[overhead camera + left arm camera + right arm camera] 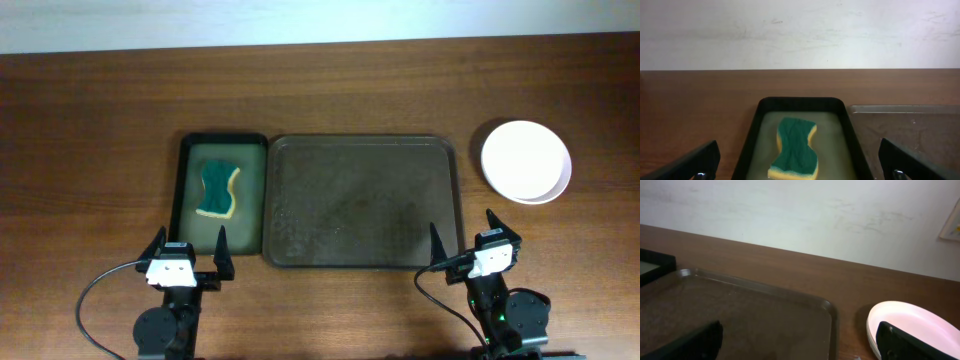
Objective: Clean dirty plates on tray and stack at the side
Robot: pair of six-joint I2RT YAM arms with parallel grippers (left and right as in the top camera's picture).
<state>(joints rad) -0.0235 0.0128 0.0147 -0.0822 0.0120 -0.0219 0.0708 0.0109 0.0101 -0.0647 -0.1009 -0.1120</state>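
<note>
The tray (360, 200) is sitting mid-table with nothing on it, and the plates (525, 160) are resting on the bare table (100, 100) at about 2 o'clock from the tray's centre, just off its corner. How many are stacked there I cannot tell from above. Judging by that, the work is looking finished or nearly so.

The left gripper (190, 248) is hovering at 7 o'clock with its jaws spread wide and carrying nothing. The right gripper (463, 237) is doing the same at 5 o'clock, over the tray's near corner, equally wide and equally empty.

The main risk is lying with the right arm. If it is heading towards 2 o'clock for any further handling, its wide-spread fingers could be clipping the rim of the top plate and pushing the pile sideways (smooth shallow plates are likely sliding easily on one another), or nudging the whole stack along the wood.

A second risk is sitting at 9 o'clock: the sponge (220, 190) is lying in the green tray (225, 137), whose floor is looking pale, possibly wet. A low pass by the left arm could be catching that tray's raised edge and dragging it against the brown one.
</note>
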